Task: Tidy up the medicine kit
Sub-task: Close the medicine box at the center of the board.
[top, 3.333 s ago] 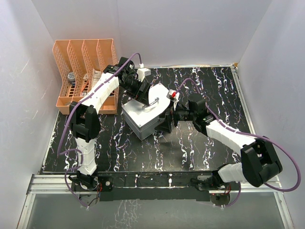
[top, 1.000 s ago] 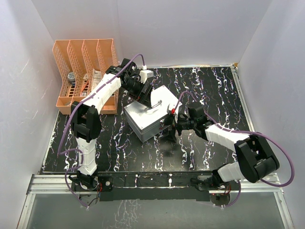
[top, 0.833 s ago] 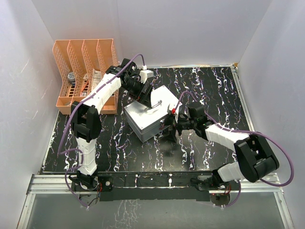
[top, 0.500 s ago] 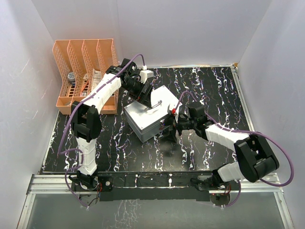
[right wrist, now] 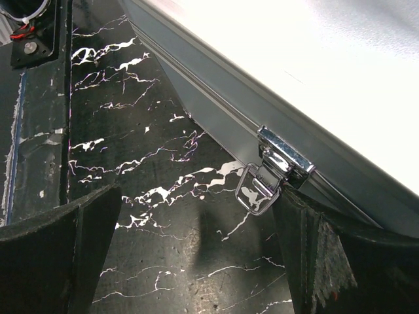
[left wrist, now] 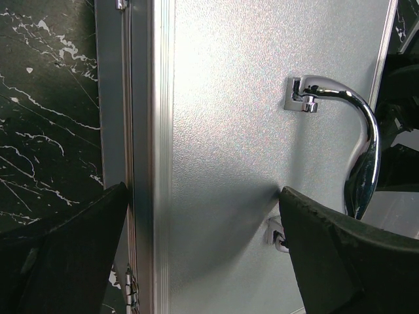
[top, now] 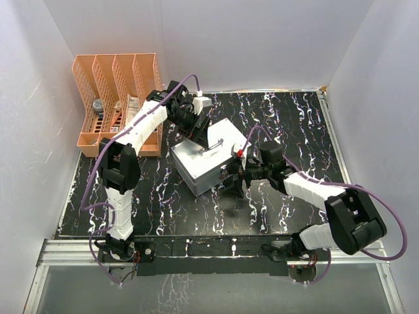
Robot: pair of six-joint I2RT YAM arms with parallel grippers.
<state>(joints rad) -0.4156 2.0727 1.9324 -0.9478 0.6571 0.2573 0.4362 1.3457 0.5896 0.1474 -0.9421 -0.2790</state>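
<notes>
The silver metal case [top: 201, 159] lies shut in the middle of the table. In the top view my left gripper [top: 200, 135] rests on its lid beside the chrome handle [top: 213, 144]. In the left wrist view the gripper [left wrist: 203, 196] is open: one finger hangs over the hinge edge and the other touches the lid [left wrist: 229, 118] next to the handle [left wrist: 359, 147]. My right gripper [top: 237, 171] is open and low at the case's right side. In the right wrist view [right wrist: 196, 196] its right finger sits beside the chrome latch [right wrist: 272, 171], whose loop hangs loose.
An orange file rack [top: 112, 78] with several items in its slots stands at the back left, close to my left arm. White walls enclose the black marbled table [top: 294, 124]. The arm bases line the near edge.
The case lid still lies flat and shut under my left gripper. My right gripper has moved down to the latch side; it barely moved in the last second.
</notes>
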